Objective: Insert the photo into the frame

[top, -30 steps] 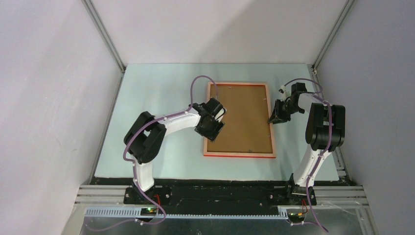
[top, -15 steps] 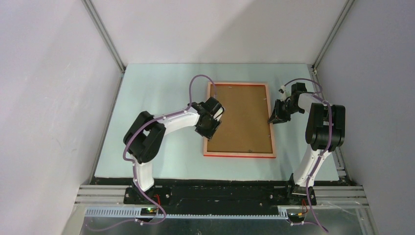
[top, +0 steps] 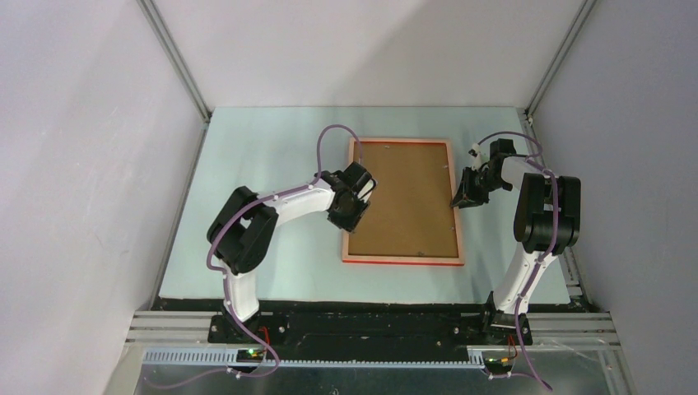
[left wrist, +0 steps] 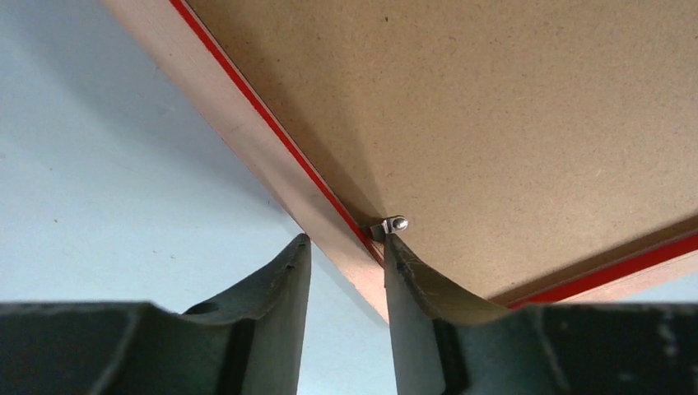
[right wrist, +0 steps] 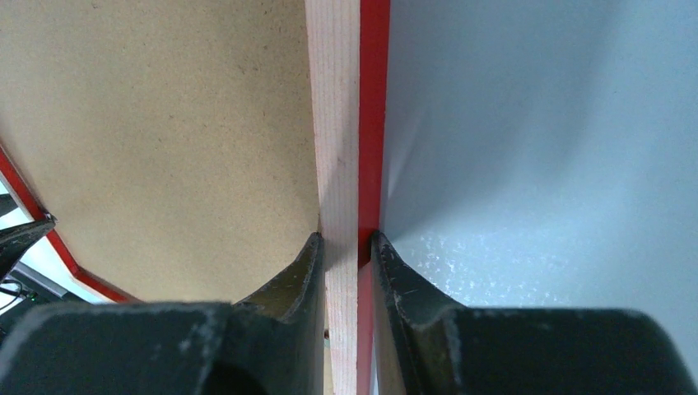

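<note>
Now our right claw (right wrist: 346, 239) pinches the frame (top: 403, 260) on its right side to steady it, lying back up in the middle. Our left claw (left wrist: 346, 240) sits loose around the left side by a clip (left wrist: 393, 224). We cannot see the photo.

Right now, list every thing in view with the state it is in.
frame: lying flat, back side up, backing in place.
backing board: seated inside the frame, covering its opening.
metal tab: at the left rail's inner edge, jutting over the board.
photo: not visible.
left gripper: jaws astride the left rail by the tab; grip unclear.
right gripper: shut on the right rail.
</note>
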Robot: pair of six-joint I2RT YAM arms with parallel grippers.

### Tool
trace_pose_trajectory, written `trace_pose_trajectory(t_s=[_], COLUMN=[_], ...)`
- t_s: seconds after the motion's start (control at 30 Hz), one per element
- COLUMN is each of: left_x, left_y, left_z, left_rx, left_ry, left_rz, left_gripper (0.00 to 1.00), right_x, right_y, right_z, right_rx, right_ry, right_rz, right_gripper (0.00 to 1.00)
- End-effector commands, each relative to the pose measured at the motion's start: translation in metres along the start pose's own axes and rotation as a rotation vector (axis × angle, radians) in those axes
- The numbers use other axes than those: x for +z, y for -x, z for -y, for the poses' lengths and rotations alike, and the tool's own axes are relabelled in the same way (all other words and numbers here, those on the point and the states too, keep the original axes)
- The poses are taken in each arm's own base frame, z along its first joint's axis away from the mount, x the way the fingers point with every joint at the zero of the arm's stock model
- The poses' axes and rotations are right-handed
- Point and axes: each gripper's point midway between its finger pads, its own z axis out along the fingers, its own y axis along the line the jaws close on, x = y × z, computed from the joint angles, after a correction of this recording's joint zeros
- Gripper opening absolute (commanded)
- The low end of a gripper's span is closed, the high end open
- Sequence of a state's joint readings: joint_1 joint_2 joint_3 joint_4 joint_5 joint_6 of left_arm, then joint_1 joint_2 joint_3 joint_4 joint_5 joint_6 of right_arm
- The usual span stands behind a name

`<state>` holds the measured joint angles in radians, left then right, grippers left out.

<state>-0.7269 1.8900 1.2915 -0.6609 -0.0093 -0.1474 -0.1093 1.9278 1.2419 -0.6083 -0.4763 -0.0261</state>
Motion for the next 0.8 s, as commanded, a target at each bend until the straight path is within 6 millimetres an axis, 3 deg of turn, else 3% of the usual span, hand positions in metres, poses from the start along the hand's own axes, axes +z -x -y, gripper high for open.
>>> trace_pose_trajectory(t_s=[0.0, 0.17, 0.37, 0.57, 0.67, 0.77], left_x=[-0.018, -0.032, -0.057, -0.089, -0.101, -0.108], left_y=[0.025, 0.031, 0.042, 0.055, 0.059, 0.062], left_z=[0.003, 0.002, -0.007, -0.022, -0.030, -0.041], left_rx=[0.024, 0.027, 0.056, 0.089, 0.075, 0.066], left_ry=[-0.012, -0.017, -0.008, 0.023, 0.024, 0.029], left_rz=[0.097, 0.134, 0.208, 0.300, 0.332, 0.349], left_gripper=[0.50, 0.71, 0.93, 1.00, 1.00, 1.00], right_x=[0.011, 0.011, 0.008, 0.011, 0.010, 0.012], right_y=[-0.013, -0.011, -0.001, 0.009, 0.018, 0.024], right_z=[0.005, 0.002, -0.001, -0.001, -0.003, -0.001], right_rx=[-0.014, -0.038, -0.078, -0.125, -0.156, -0.165], right_ry=[-0.025, -0.030, -0.056, -0.112, -0.149, -0.165], right_rz=[-0.037, -0.030, -0.003, 0.001, 0.008, 0.004], right_gripper=[0.00, 0.00, 0.23, 0.46, 0.51, 0.46])
